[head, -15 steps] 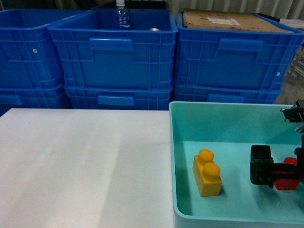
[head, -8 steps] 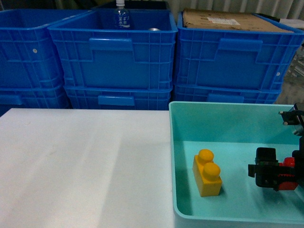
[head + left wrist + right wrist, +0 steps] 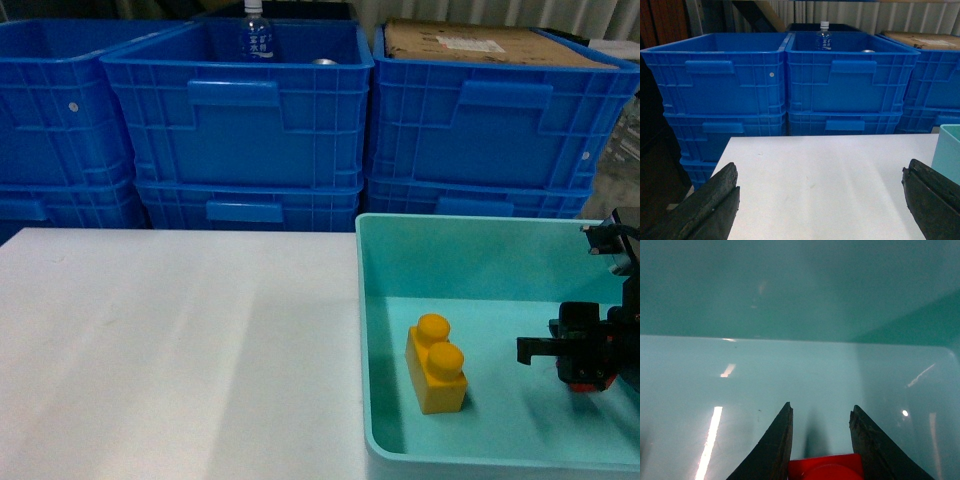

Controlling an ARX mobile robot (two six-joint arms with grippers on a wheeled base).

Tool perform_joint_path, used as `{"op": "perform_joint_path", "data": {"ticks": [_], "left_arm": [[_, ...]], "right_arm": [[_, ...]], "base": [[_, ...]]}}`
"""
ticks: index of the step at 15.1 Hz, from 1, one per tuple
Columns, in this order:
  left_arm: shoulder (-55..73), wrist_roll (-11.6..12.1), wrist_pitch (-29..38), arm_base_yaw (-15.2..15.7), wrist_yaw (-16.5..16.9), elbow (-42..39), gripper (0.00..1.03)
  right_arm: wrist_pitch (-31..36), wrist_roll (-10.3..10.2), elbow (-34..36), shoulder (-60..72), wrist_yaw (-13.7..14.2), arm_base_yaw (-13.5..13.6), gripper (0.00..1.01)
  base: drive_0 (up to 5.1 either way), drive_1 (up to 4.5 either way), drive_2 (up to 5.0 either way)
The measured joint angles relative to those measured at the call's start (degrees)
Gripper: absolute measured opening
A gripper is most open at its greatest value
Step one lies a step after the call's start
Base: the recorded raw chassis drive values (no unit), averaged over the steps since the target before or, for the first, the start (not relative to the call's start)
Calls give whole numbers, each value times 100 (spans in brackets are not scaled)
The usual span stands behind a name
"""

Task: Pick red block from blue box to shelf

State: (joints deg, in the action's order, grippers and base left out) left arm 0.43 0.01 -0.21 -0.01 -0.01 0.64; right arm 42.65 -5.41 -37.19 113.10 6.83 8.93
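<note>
A: Report the position of the red block.

B: The block (image 3: 585,378) sits inside the box (image 3: 385,330), in its right-hand part, between the fingers of the right gripper (image 3: 578,362). In the right wrist view the block (image 3: 826,467) fills the gap between the two dark fingers (image 3: 772,450), with its round stud at the lower edge of the frame.

A: State of the right gripper?

B: Closed on the block. Both fingers lie against its sides in the wrist view. Whether the block rests on the box floor or is clear of it cannot be determined from the head view; most of the block is hidden behind the gripper.

A: State of the left gripper?

B: The left gripper (image 3: 820,200) is spread wide and holds nothing. Its two fingers appear at the lower left and lower right corners of the left wrist view, well apart, above the table (image 3: 825,175).

A: Other contents of the box?

B: One yellow brick (image 3: 436,364) with two studs, standing on the floor near the left wall, well apart from the block.

A: Surroundings?

B: The box stands on the right part of the white table (image 3: 170,340). Behind the table are stacked blue crates (image 3: 240,120). A bottle (image 3: 256,30) stands in the middle top crate; a cardboard sheet (image 3: 480,42) lies on the right one.
</note>
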Motion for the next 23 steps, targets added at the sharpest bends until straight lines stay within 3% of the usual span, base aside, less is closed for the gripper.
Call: {"op": "perform_joint_path", "data": {"ticks": [4,6,9,11,14,16,18,19,23], "left_arm": [[0,0,0,0,0,0,98],[0,0,0,0,-2,0,98],[0,0,0,0,0,0,98],[0,0,0,0,-2,0,98],[0,0,0,0,0,0,98],[0,0,0,0,-4,0,98],[0,0,0,0,0,0,98],[0,0,2,0,-2,0,98],[0,0,0,0,0,0,98]], "right_arm": [[-190,328,348,-1062,-81,7,28],[-750,518,651,-2393,-431,-90,28],[-1735,522,1123,-4551,-1108,-389,28],[-2267,540,1692,-6017,-1554,-824,28],[-3136,743,2194,-7764,-2009,-1808,28],[-3823,857,2280,-8765,-2426,-2116,28],[-3945,955,2345,-9068,-2463,-2114,28],[-3921,955,2391,-9033,-2330,-2011,28],[-3705,951,2474,-8968,-1515,-1182,28]], "base": [[0,0,0],[0,0,0],[0,0,0],[0,0,0],[0,0,0],[0,0,0],[0,0,0],[0,0,0],[0,0,0]]}}
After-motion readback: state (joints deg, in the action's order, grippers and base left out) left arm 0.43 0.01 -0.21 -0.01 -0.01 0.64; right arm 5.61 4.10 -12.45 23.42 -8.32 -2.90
